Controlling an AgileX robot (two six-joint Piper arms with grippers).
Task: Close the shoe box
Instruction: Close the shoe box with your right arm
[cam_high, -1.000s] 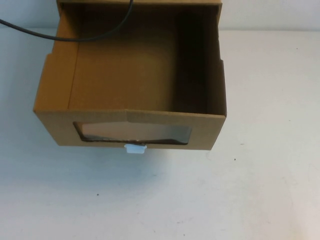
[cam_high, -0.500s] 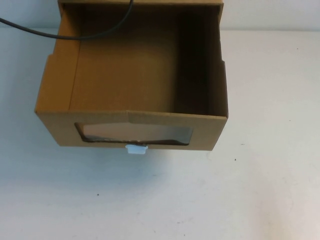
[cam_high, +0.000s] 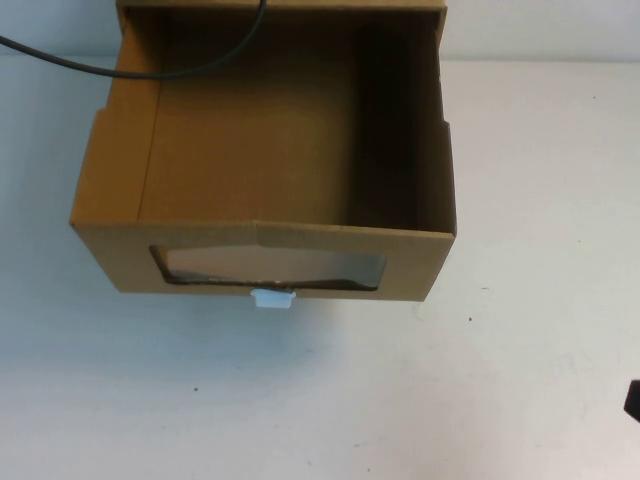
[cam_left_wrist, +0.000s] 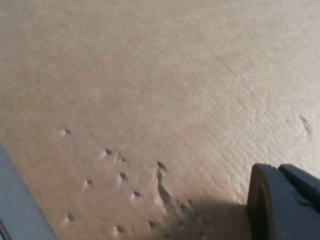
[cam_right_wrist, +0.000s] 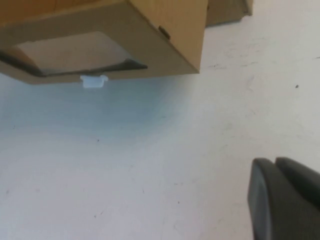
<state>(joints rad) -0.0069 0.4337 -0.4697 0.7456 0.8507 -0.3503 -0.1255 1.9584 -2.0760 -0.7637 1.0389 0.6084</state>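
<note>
Shoe box (cam_high: 262, 150) at table (cam_high: 520, 350) centre-far, drawer pulled out toward near side, white pull tab (cam_high: 272, 298) below window (cam_high: 268, 266). Risk: an off-centre push on the front panel could skew or jam the drawer; box may slide. Right gripper (cam_high: 633, 400) barely enters at near right; left gripper (cam_left_wrist: 285, 200) close over cardboard; cannot tell finger state for either.

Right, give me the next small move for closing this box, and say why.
Probably bring the right gripper in toward the shoe box's front panel. The drawer stands pulled out, its inside open to view, and the right gripper sits at the table's near right edge, apart from the box. The left gripper hovers close over plain cardboard, not at the front.
</note>
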